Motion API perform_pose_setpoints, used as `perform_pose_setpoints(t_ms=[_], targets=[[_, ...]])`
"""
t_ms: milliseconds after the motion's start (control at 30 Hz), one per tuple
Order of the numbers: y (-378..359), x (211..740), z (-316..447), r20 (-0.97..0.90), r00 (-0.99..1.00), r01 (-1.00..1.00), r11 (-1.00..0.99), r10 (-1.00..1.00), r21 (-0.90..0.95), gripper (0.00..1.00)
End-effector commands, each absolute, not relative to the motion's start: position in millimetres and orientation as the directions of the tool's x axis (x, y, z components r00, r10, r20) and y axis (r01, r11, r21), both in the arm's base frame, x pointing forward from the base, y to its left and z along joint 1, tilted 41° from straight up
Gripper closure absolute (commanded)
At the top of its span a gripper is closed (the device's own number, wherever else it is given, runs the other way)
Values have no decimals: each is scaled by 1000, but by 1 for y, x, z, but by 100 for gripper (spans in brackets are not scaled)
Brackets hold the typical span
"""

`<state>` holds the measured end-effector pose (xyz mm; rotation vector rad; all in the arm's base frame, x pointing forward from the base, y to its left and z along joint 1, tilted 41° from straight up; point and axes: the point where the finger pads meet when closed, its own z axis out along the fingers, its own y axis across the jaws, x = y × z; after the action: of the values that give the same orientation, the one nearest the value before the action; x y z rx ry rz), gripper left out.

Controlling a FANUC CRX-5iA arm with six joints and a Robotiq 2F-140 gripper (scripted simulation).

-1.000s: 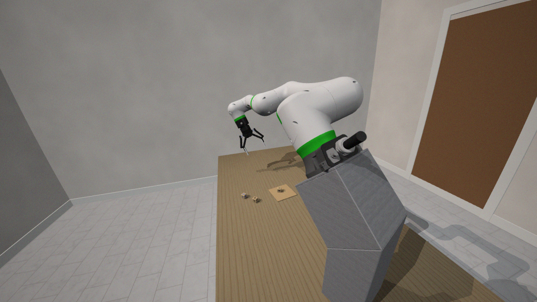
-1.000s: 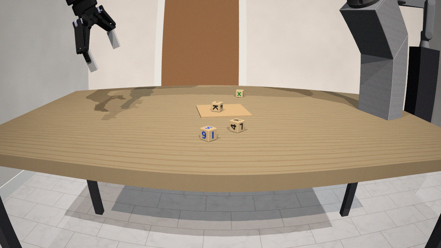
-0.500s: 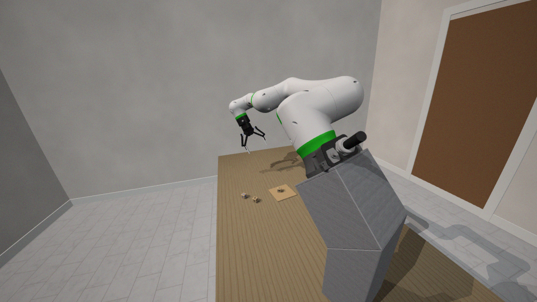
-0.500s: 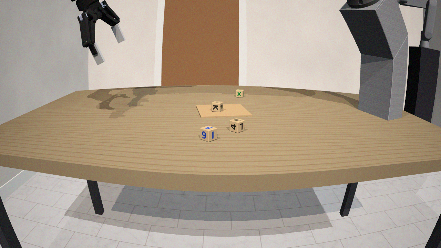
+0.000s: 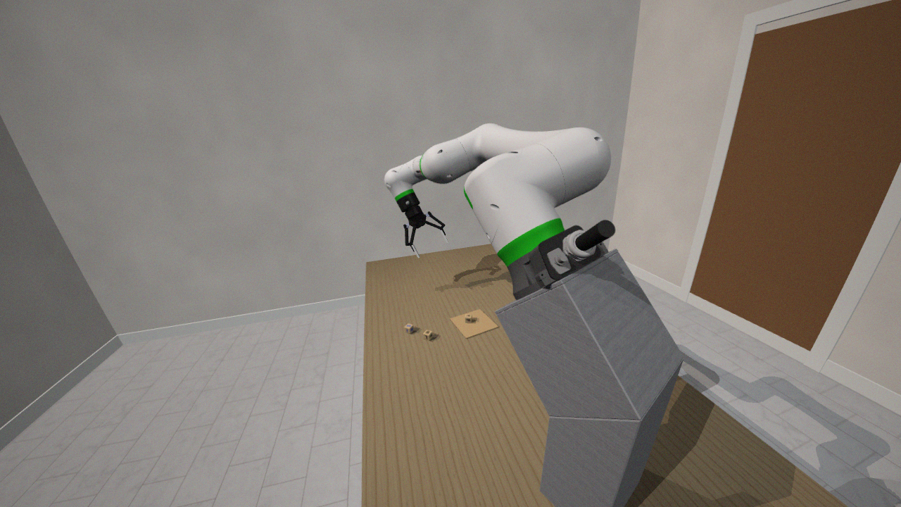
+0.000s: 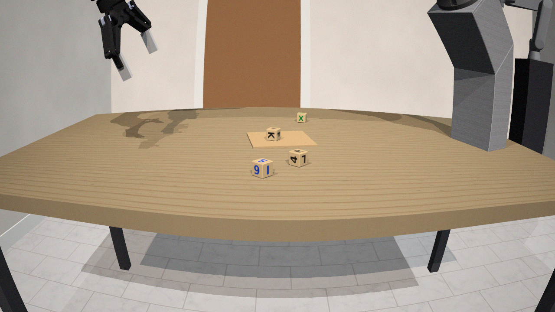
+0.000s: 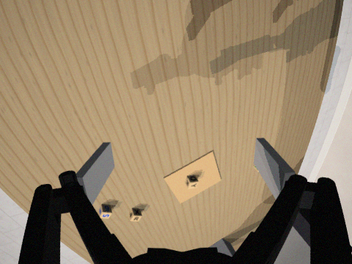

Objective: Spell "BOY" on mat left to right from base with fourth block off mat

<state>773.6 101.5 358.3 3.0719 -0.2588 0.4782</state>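
Note:
Four letter blocks lie on the wooden table (image 6: pixel 155 186). A block with a black K on its side (image 6: pixel 273 133) (image 5: pixel 469 317) (image 7: pixel 193 180) sits on the tan mat (image 6: pixel 295 138) (image 5: pixel 483 327) (image 7: pixel 210 166). A block with a green X (image 6: pixel 301 117) lies off the mat towards the door. A block with black marks (image 6: pixel 298 157) (image 5: pixel 429 334) (image 7: pixel 137 213) and a block with blue marks (image 6: pixel 262 168) (image 5: pixel 409 328) (image 7: pixel 107 210) lie off the mat on its other side. Their top letters are too small to read. My gripper (image 5: pixel 431 246) (image 6: pixel 138 60) (image 7: pixel 182 153) is open and empty, high above the table, far from the blocks.
The robot's grey pedestal (image 6: pixel 481 96) (image 5: pixel 586 353) stands at one end of the table and hides the green X block in the top view. The arm's shadow falls on the table below the gripper.

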Motion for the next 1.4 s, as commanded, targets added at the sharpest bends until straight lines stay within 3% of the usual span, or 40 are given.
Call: perform_pose_setpoints(t_ms=[0,733,800,1233,1300,1367], targets=[[95,762,358,285,947,-154,-988,-147,2,0],[87,747,356,263,956,-139,-990,-132,8,0],[72,714,350,218,970,-111,-994,-105,16,0],[72,714,350,218,970,-111,-994,-105,16,0],[56,677,341,172,982,-84,-996,-80,20,0],[56,677,341,172,982,-84,-996,-80,20,0]])
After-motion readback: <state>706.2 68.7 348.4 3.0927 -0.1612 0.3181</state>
